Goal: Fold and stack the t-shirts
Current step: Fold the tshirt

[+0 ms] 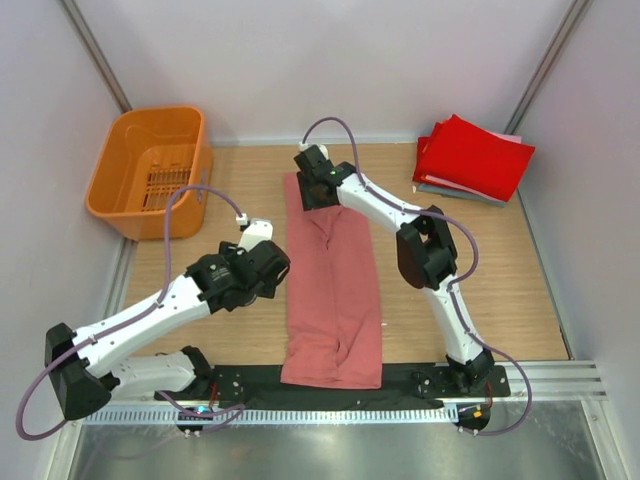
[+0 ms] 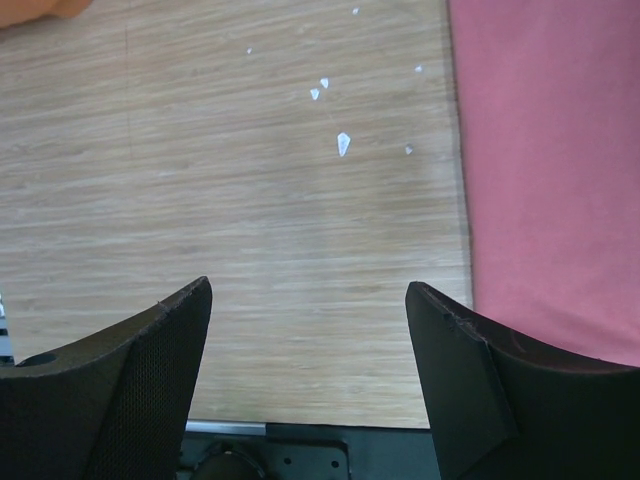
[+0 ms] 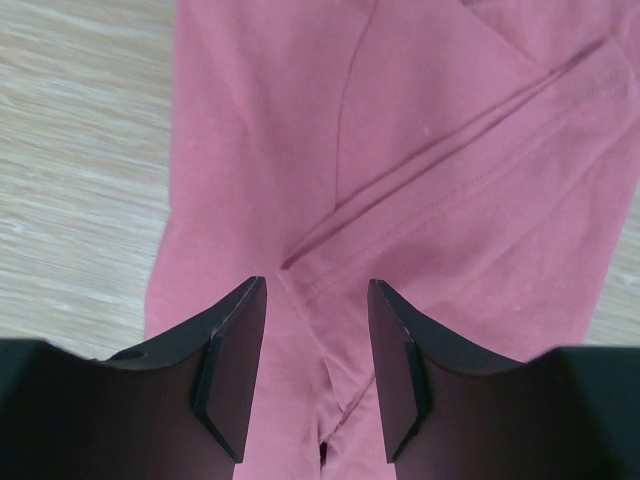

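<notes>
A salmon-pink t-shirt (image 1: pixel 334 290) lies folded into a long strip down the middle of the table, its near end over the front rail. My right gripper (image 1: pixel 318 190) is open just above its far end; in the right wrist view (image 3: pixel 316 300) the pink cloth with a hem seam (image 3: pixel 440 190) lies between and below the fingers. My left gripper (image 1: pixel 262 262) is open and empty over bare wood, left of the strip; the pink edge (image 2: pixel 550 170) shows at the right of the left wrist view (image 2: pixel 308 300). A bright red folded shirt (image 1: pixel 474 155) tops a stack of grey and pale ones at the back right.
An orange slotted plastic basket (image 1: pixel 150 170) stands at the back left. A black strip and metal rail (image 1: pixel 420 385) run along the front edge. Small white flecks (image 2: pixel 343 143) lie on the wood. Walls close in on both sides.
</notes>
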You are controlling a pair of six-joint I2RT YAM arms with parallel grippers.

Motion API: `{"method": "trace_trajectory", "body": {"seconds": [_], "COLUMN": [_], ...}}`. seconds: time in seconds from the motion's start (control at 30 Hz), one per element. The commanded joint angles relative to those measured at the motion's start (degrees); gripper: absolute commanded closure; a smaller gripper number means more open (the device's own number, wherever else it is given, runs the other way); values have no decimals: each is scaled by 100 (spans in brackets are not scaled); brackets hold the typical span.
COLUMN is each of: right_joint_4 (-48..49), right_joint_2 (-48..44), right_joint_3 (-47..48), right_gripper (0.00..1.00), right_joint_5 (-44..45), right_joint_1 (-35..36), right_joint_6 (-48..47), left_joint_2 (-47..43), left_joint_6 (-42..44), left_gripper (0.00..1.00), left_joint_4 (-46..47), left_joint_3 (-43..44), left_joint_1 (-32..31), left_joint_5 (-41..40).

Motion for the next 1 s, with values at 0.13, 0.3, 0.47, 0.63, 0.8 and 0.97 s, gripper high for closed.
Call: {"method": "trace_trajectory", "body": {"seconds": [0.13,0.3,0.47,0.63,0.8,0.97], "right_joint_4": [-10,-80,-133,-151,-116,-89], "right_joint_2": [47,354,574,724,671,627], "right_joint_3": [-88,184,430,545,563,563], "right_gripper": [51,52,52,54,54,59], "right_joint_5": [441,370,414,563,722,766], "right_joint_1": [248,292,292,292,292,292], "right_joint_6": [-35,-88,-140,-193,-237,-264], "left_joint_2": [-176,52,44,-27,-44,-53], "left_joint_6": [106,142,124,115,98,98], "left_gripper": [21,21,21,21,21,21], "left_joint_4": [441,424,414,406,397,388], "left_joint_3": [-179,-83,-91,-117,-118,-118], "left_joint_1": [37,37,37,37,37,37], "left_joint_5": [-67,-163,-190,-225,-225,-243]}}
